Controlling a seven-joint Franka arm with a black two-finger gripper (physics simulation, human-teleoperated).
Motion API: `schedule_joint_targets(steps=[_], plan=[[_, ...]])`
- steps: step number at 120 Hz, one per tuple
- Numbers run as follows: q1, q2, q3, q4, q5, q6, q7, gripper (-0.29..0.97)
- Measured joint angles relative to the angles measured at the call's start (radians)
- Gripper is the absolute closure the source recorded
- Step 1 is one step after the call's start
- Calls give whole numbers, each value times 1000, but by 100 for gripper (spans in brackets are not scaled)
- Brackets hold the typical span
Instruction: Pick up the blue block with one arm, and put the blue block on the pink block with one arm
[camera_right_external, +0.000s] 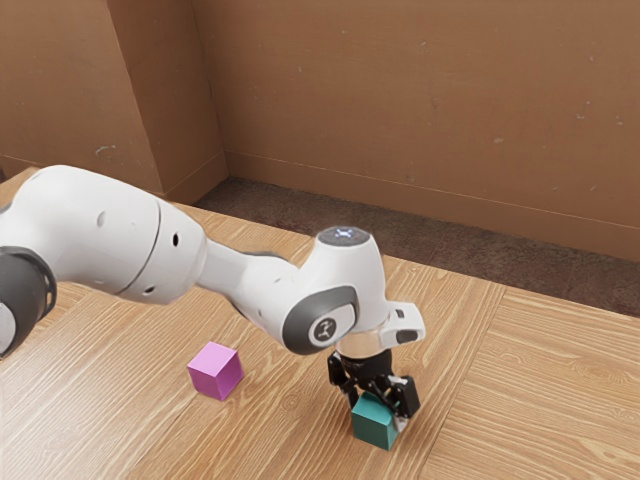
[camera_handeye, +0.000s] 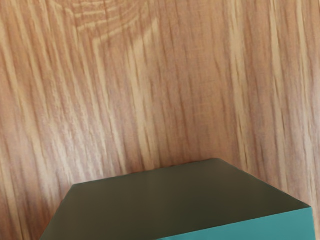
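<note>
Your hand (camera_right_external: 378, 400): low over the teal block (camera_right_external: 374, 426), straddling it; you cannot tell whether it grips. Block rests on the table (camera_right_external: 520, 380). Pink block (camera_right_external: 215, 370): well apart, exterior view's left.

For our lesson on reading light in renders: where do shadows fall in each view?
Exterior view: soft light, faint shadows beneath the pink block and the teal block. Wrist view: that block's side face lies in dark shade; its top is brighter.
</note>
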Motion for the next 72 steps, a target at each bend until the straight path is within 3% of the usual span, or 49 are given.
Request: schedule_joint_targets(steps=[41,55,72], plan=[[-1,13,0,-3,7,2,17,0],[-3,14,0,-2,14,3,19,17],[-3,7,1,-2,26,3,16,21]])
